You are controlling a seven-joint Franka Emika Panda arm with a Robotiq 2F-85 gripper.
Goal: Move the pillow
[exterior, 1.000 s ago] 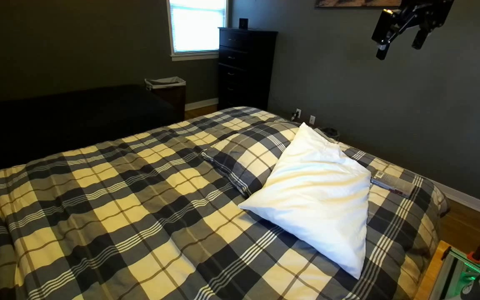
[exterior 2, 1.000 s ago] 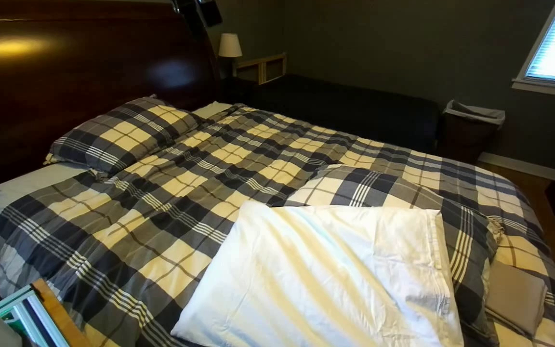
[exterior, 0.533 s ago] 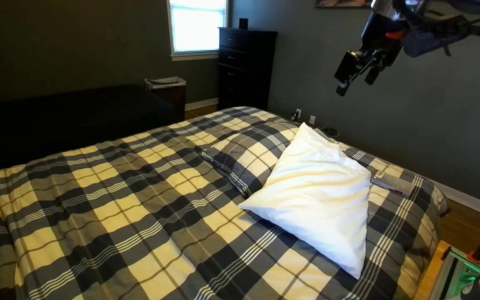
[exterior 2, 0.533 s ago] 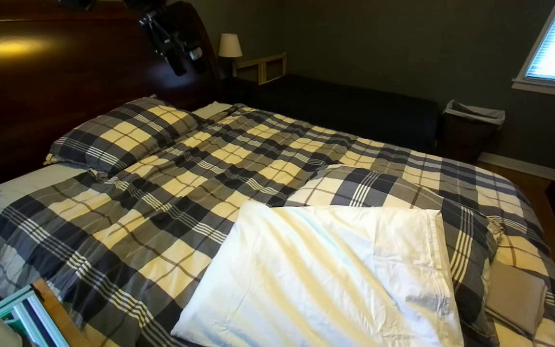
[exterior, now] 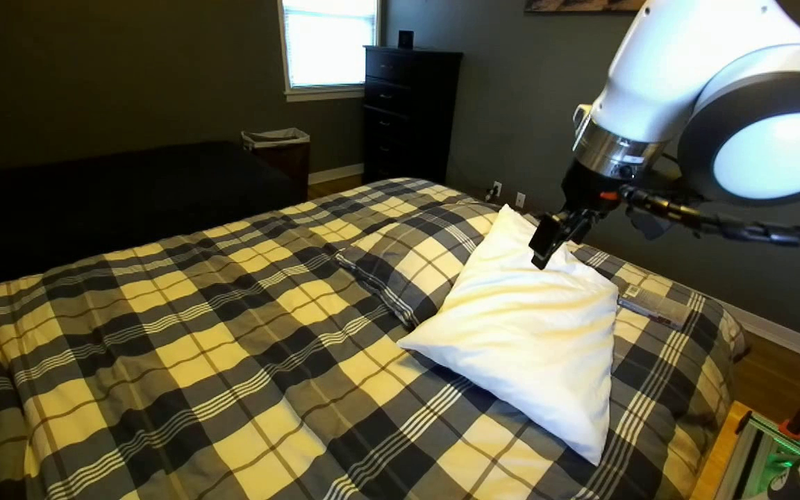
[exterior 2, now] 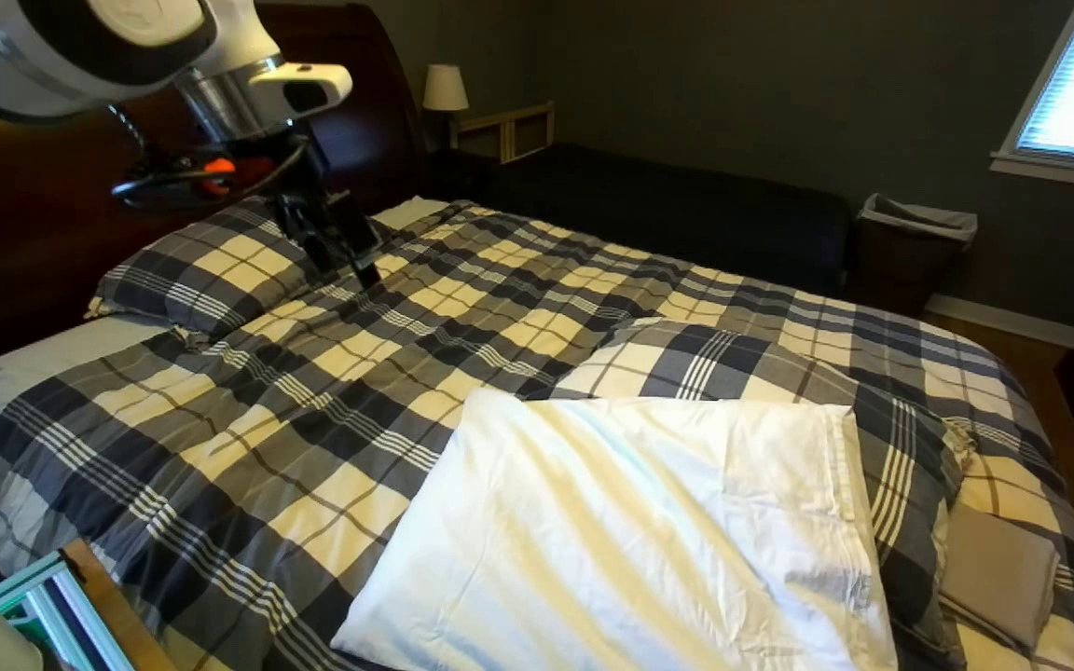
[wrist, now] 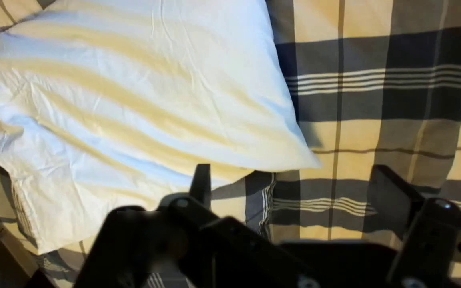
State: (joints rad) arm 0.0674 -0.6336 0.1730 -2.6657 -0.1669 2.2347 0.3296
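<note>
The gripper (wrist: 291,180), jaws wide and empty, has swung down toward the bed (exterior: 198,354), while the white pillow (exterior: 525,333) lies unmoved there, partly over a plaid pillow (exterior: 428,253), so the grasp looks near but not begun.

The bed (exterior: 198,361) carries a white pillow (exterior 2: 630,540), two plaid pillows (exterior 2: 229,266) and two flat grey objects (exterior 2: 998,573).

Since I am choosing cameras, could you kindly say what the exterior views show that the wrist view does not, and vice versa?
In both exterior views only: the window, the lined bin and the robot's white arm. In the wrist view only: a corner of the white pillow framed by the open gripper. Shared: the white pillow, the gripper and the checked bedding.
</note>
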